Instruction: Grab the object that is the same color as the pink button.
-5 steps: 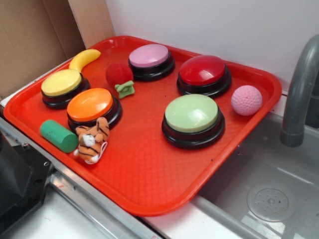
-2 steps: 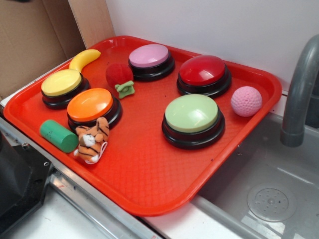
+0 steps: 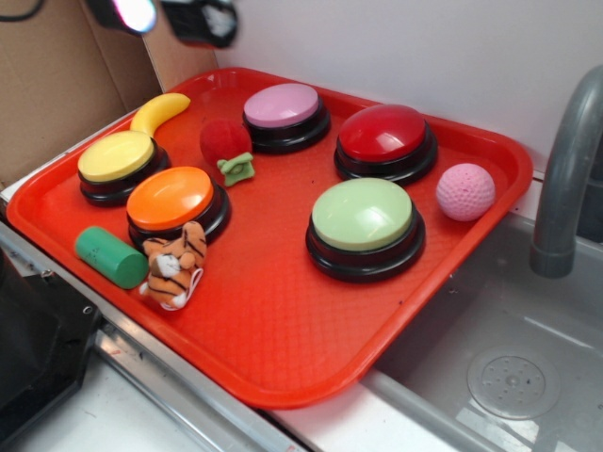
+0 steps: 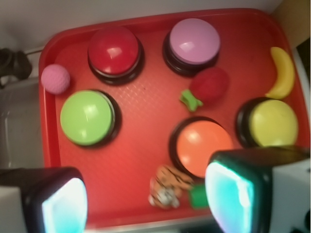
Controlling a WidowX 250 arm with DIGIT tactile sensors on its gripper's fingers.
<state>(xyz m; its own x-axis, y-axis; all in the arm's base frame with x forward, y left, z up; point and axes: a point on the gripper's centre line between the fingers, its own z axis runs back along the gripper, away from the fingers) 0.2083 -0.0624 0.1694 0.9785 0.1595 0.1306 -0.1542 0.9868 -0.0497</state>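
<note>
Claw (image 4: 146, 194) spread wide, high above the tray (image 4: 141, 165), nothing pinched. Pink ball (image 4: 55, 78) way off at ten o'clock, hugging the rim; could roll off a finger, or get confused with the red strawberry (image 4: 210, 84)

Red tray (image 3: 283, 358), green button (image 3: 363, 215), banana (image 3: 160, 111), toy tiger (image 3: 174, 264)

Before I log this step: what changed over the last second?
The pincer has come into view at the top left of the exterior view, above the tray's far corner, open, holding nothing. The pink ball, buttons and toys haven't moved.
</note>
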